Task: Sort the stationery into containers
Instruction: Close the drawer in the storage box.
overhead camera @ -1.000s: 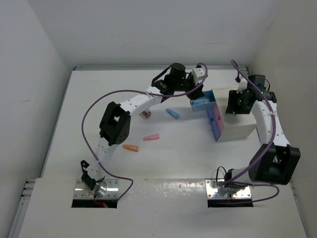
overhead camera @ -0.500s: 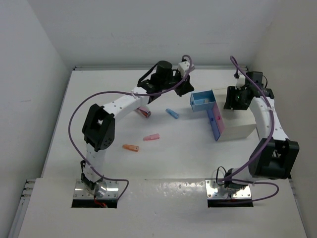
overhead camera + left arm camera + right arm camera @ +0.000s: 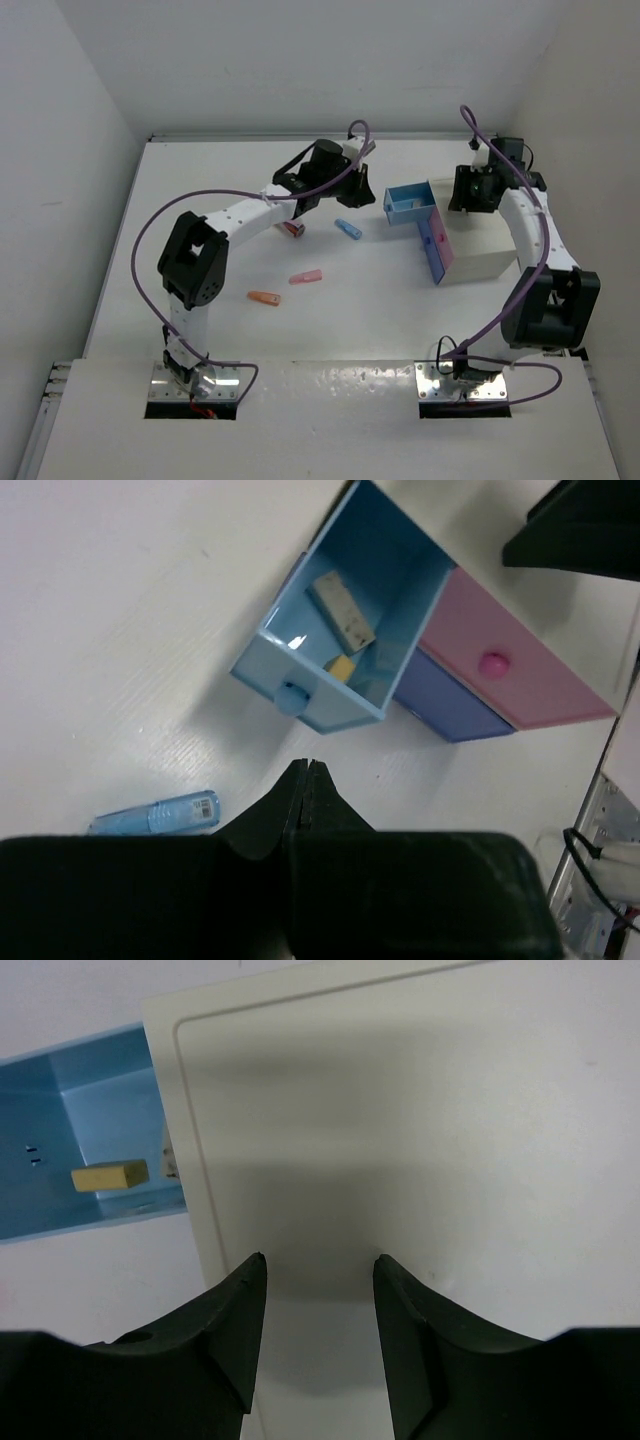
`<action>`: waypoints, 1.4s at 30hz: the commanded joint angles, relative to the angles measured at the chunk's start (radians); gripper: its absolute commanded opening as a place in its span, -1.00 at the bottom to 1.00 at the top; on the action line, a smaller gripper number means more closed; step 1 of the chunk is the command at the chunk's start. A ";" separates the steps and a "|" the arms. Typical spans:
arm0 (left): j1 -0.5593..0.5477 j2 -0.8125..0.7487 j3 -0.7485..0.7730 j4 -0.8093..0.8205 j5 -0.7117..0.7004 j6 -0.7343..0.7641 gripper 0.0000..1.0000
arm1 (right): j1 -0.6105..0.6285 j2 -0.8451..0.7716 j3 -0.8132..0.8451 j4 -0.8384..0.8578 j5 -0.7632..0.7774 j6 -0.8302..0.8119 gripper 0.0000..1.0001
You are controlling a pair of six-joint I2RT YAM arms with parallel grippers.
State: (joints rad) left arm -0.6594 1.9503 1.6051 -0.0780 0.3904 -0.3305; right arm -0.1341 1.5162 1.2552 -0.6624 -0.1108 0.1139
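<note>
The blue drawer (image 3: 410, 203) is pulled out of the white cabinet with a yellow piece (image 3: 342, 668) and a pale speckled piece (image 3: 340, 611) inside; the right wrist view also shows the yellow piece (image 3: 110, 1175). The pink drawer (image 3: 438, 246) is shut in the white cabinet (image 3: 487, 252). My left gripper (image 3: 305, 766) is shut and empty, hanging left of the blue drawer and above a blue piece (image 3: 160, 813). On the table lie a pink piece (image 3: 306, 277), an orange piece (image 3: 264, 298) and a pink-red cylinder (image 3: 295, 230). My right gripper (image 3: 318, 1260) hovers open over the cabinet top.
A darker blue drawer front (image 3: 447, 697) shows under the pink drawer (image 3: 510, 670). The blue drawer's knob (image 3: 291, 697) faces my left gripper (image 3: 364, 187). White walls close in the table at the back and both sides.
My left gripper has shut and drawn back leftward from above the blue drawer. The right gripper has shifted slightly toward the back over the cabinet, still open.
</note>
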 commanded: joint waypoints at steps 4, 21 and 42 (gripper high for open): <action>-0.002 0.025 0.029 0.004 -0.116 -0.174 -1.00 | 0.016 0.035 0.023 0.003 0.010 0.024 -0.07; -0.026 0.191 0.130 0.159 -0.022 -0.278 -1.00 | 0.028 0.064 0.015 -0.025 -0.032 0.020 -0.07; -0.042 0.302 0.217 0.297 0.071 -0.303 -1.00 | 0.051 0.117 0.038 -0.057 -0.050 -0.003 -0.07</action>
State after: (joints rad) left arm -0.6807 2.2425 1.7710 0.1467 0.4259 -0.6155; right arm -0.0982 1.5745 1.3022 -0.6415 -0.1204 0.1085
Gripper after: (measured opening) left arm 0.020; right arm 0.468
